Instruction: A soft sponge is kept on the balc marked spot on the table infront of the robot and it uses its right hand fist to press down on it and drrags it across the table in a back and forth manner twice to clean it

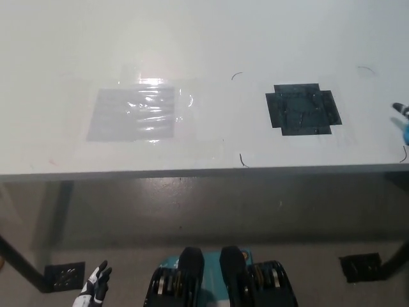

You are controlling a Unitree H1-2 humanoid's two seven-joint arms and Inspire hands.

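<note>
Only a sliver of my black right hand shows at the picture's right edge, over the white table. Just below it, a small piece of the blue sponge peeks in at the same edge; the remainder of both is out of frame. The black marked spot lies bare on the table, to the left of the hand. My white left hand rests low at the lower left, below table level, holding nothing, fingers apart.
A shiny clear taped patch lies on the table's left half. The table's front edge runs across the middle of the picture. Below it are the floor and a table leg foot.
</note>
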